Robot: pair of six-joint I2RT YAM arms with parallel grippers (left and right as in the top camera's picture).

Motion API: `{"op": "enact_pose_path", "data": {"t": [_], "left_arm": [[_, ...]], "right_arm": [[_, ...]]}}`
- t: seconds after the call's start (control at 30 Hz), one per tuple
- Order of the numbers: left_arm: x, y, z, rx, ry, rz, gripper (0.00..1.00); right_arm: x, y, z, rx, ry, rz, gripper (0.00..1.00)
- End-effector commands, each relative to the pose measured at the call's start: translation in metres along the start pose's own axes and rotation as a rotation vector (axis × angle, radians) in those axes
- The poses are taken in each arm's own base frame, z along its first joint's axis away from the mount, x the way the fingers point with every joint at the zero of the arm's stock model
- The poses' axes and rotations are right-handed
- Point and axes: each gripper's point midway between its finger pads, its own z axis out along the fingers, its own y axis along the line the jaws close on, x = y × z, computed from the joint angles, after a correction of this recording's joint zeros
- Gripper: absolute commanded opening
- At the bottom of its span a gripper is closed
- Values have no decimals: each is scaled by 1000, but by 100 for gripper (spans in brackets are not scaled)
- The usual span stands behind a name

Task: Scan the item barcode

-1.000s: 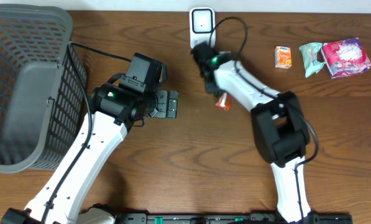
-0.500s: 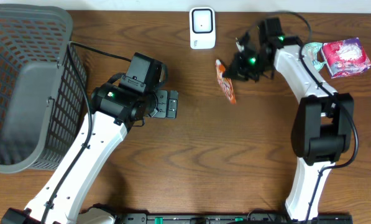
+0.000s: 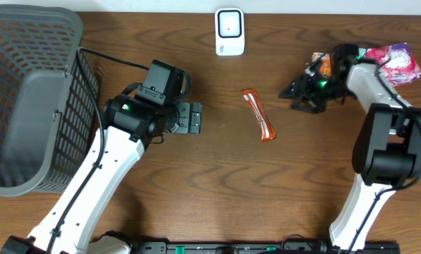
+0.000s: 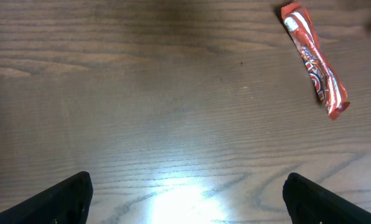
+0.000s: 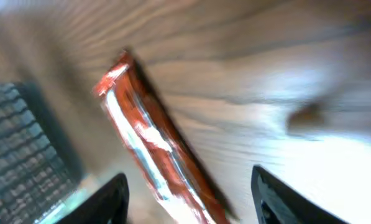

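At upper right, your right arm bends leftward, right gripper (image 3: 292, 97) parted and empty, clear of the snack bar (image 3: 258, 115); left gripper (image 3: 193, 118) gapes empty.

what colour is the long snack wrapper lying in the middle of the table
The snack wrapper is red-orange with white markings, clearest in the left wrist view.

Overhead top-down; both wrists low, sharing wrapper (image 4: 314, 59).

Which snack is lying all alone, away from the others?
The long red stick packet, alone in the middle of the table. The small teal pouch and the pink packet sit close together at the far right.
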Motion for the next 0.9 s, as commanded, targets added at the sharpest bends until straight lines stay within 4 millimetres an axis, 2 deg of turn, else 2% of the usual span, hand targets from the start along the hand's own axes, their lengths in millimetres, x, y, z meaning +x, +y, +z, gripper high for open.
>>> {"op": "enact_pose_path", "data": {"t": [0.0,0.07,0.13,0.3,0.4,0.47,0.57,0.63,0.73,0.87], "left_arm": [[0,1,0,-2,3,-2,98],[0,1,0,-2,3,-2,98],[0,1,0,-2,3,-2,98],[0,1,0,-2,3,-2,98],[0,1,0,-2,3,-2,98],[0,1,0,-2,3,-2,98],[0,1,0,-2,3,-2,98],[0,1,0,-2,3,-2,98],[0,1,0,-2,3,-2,98],[0,1,0,-2,3,-2,98]], "right_arm": [[-16,22,-53,157,-129,-193,58],[0,46,-59,163,-93,-330,56],[13,59,-51,191,-57,-431,56],[24,61,-23,495,-56,-491,55],[32,73,-9,655,-93,-556,55],[34,80,-7,803,-160,-595,56],[33,90,-15,1014,-305,-606,59],[39,98,-11,1075,-356,-625,63],[53,106,13,1082,-338,-679,64],[59,98,37,1097,-331,-676,64]]}}
